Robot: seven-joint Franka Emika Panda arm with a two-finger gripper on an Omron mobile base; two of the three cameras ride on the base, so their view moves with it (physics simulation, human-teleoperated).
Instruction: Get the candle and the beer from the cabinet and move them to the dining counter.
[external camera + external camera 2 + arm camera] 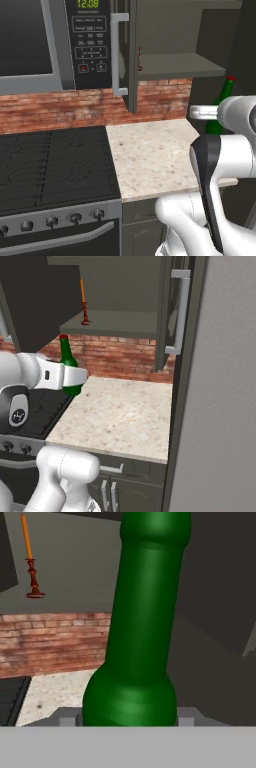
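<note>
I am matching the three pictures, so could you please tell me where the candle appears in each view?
Left base view: a thin red sliver of the candle past the open door's edge, above the cabinet shelf.
Right base view: upper left, standing on the shelf.
Hand view: top left, on the shelf.
Shared landmark: the brick wall under the shelf.

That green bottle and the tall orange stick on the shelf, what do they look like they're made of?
The bottle looks like dark green glass: smooth and glossy, with soft highlights along its neck, under a red cap. The orange stick is a candle, probably wax, matte and even in colour. Its dark red holder is turned like lathe work, possibly painted wood or metal; the look leaves that open.
</note>
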